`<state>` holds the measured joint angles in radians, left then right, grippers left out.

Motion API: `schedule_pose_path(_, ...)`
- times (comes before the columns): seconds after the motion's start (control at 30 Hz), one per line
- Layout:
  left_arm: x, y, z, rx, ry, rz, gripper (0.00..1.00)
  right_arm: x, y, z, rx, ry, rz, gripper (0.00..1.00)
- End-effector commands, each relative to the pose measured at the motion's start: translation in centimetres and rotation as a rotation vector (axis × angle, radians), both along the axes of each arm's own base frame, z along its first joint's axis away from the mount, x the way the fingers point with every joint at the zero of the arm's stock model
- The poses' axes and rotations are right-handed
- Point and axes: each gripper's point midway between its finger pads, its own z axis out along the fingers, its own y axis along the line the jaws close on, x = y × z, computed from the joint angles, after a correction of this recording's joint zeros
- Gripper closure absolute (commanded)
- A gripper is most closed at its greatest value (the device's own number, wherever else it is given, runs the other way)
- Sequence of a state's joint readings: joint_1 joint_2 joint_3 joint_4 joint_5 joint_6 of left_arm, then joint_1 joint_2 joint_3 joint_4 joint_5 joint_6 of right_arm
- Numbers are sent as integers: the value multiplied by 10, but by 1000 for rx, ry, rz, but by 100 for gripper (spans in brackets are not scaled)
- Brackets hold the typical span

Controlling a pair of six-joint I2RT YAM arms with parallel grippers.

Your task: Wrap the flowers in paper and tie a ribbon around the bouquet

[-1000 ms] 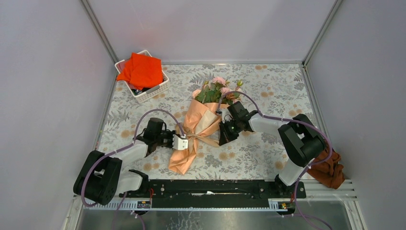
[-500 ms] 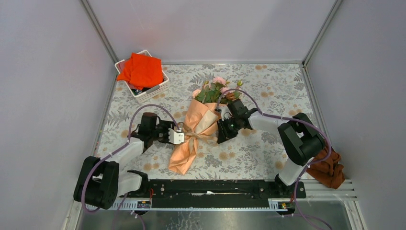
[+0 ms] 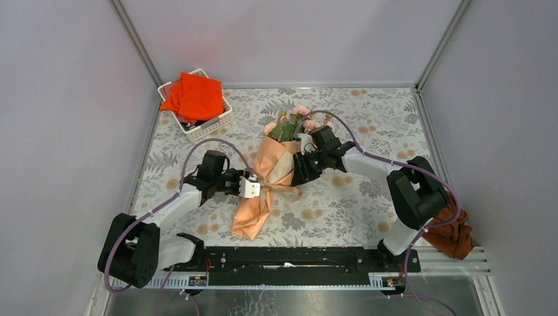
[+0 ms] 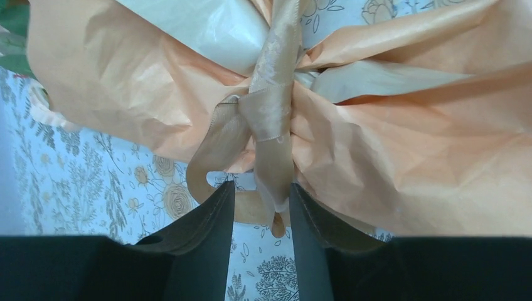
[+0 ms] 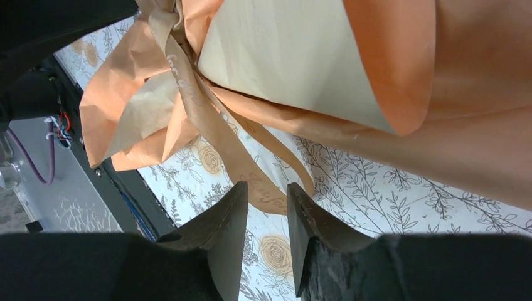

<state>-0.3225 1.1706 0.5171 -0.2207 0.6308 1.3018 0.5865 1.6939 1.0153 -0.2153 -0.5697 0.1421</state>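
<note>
At lower centre of the overhead view, the paper tail of the bouquet is lying on the table. At mid-frame, the ribbon is cinching the cone. The left gripper and right gripper are standing narrowly parted, each with loose ribbon sitting unpinched in its gap. Farther up, the flowers are protruding. Risk: a fingertip catching that ribbon during withdrawal would be dragging the knot loose, and how firmly the knot is holding cannot be told.

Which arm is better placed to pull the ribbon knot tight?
Left, probably: the ribbon runs from the knot straight between the open fingers of the left gripper. The right gripper, also open, only meets slack ribbon farther from the knot.
</note>
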Motion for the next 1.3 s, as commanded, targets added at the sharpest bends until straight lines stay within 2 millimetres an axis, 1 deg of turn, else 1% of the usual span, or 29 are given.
schedule_pose_path(0.0,19,-4,2,-20,-17,100,57,10,11,21,68,-30,-3,63)
schedule_pose_path(0.07,11,-6,-3,-8,15,78,58,9,9,19,65,-34,-10,63)
schedule_pose_path(0.13,6,-9,-8,8,28,70,62,8,8,16,60,-31,-13,62)
schedule_pose_path(0.2,9,-9,-9,12,20,88,70,6,7,15,59,-25,-13,62)
schedule_pose_path(0.23,10,-8,-10,17,14,93,72,6,7,14,58,-24,-14,62)
schedule_pose_path(0.3,8,-6,-12,30,14,91,78,5,6,14,59,-26,-14,62)
schedule_pose_path(0.4,5,-4,-14,48,22,83,89,6,6,14,58,-29,-13,62)
schedule_pose_path(0.47,5,-2,-16,58,18,87,100,6,6,14,58,-29,-13,63)
schedule_pose_path(0.53,8,-1,-12,55,3,98,100,7,6,16,59,-31,-14,63)
schedule_pose_path(0.63,10,-3,1,39,-10,102,100,6,6,18,63,-38,-14,63)
schedule_pose_path(0.7,3,-2,7,37,8,98,100,7,8,21,76,-43,-12,63)
schedule_pose_path(0.8,-20,7,-4,92,90,69,100,7,15,26,107,-43,8,63)
schedule_pose_path(0.9,-32,17,-14,137,136,77,100,5,19,26,113,-41,38,62)
schedule_pose_path(0.97,-39,21,-15,152,154,74,100,5,17,23,93,-49,42,57)
schedule_pose_path(1.03,-44,24,-13,163,165,68,100,7,9,17,49,-73,31,45)
schedule_pose_path(1.07,-46,25,-12,167,167,60,100,8,4,13,24,-85,24,41)
schedule_pose_path(1.17,-46,23,-10,155,165,55,100,10,-2,3,-10,-107,12,37)
schedule_pose_path(1.27,-39,17,-1,118,159,74,100,9,5,-5,5,-84,21,34)
